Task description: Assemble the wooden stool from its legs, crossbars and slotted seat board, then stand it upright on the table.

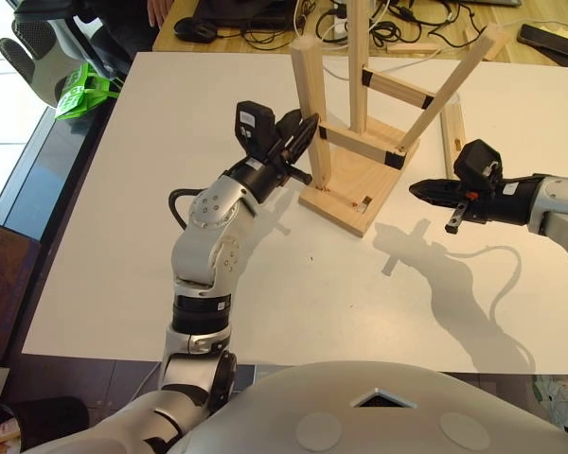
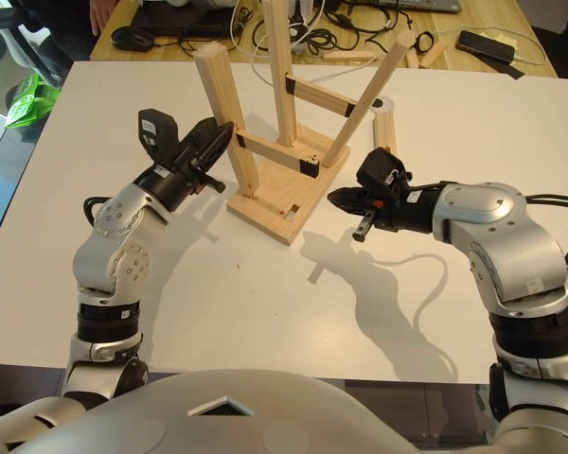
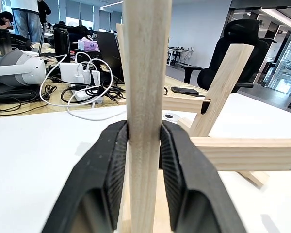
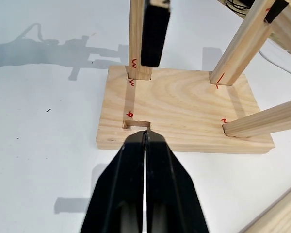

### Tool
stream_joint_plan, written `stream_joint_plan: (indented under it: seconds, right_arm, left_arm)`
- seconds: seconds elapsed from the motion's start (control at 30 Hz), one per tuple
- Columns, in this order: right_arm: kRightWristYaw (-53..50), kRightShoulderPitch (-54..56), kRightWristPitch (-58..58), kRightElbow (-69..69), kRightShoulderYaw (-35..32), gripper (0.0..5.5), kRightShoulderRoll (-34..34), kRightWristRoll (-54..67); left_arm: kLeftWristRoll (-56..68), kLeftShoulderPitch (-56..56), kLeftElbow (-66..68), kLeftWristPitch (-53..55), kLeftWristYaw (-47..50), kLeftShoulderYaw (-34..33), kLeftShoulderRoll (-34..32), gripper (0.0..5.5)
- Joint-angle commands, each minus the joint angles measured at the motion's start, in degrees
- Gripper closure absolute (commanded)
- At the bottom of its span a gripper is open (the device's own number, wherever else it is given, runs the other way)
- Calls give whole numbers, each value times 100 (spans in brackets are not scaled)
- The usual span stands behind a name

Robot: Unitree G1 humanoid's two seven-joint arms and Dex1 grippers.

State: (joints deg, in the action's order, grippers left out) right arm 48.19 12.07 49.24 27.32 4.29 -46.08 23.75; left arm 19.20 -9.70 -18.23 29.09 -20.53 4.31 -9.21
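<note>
Three legs (image 1: 357, 66) stand, one leaning, on the seat board (image 4: 184, 107), which lies flat mid-surface (image 1: 170, 236) with its long axis near-left to far-right. Left gripper (image 1: 301, 140) fingers clamp the near-left leg (image 1: 312, 104). The right gripper (image 1: 418, 192), fingers pressed together and empty, points left at the open slot (image 4: 137, 124).

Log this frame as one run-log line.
stool: inverted, three legs in | left gripper: shut on leg | right gripper: shut, empty, near empty slot | loose wooden piece: on table
</note>
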Motion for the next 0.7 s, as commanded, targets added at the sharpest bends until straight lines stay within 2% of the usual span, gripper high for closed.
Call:
stream_joint_plan:
  seconds: [0.03,0.23,0.7]
  right_arm:
    - [-7,77,-46,1,-38,550,-88,-7]
    - [-17,69,-126,-46,-9,550,-64,-42]
    - [-30,17,-252,-89,81,550,-2,-88]
  left_arm:
    - [42,373,-230,565,-36,234,-175,455]
    - [-32,377,-304,495,-63,381,-284,455]
    - [23,435,-384,66,-78,280,-259,455]
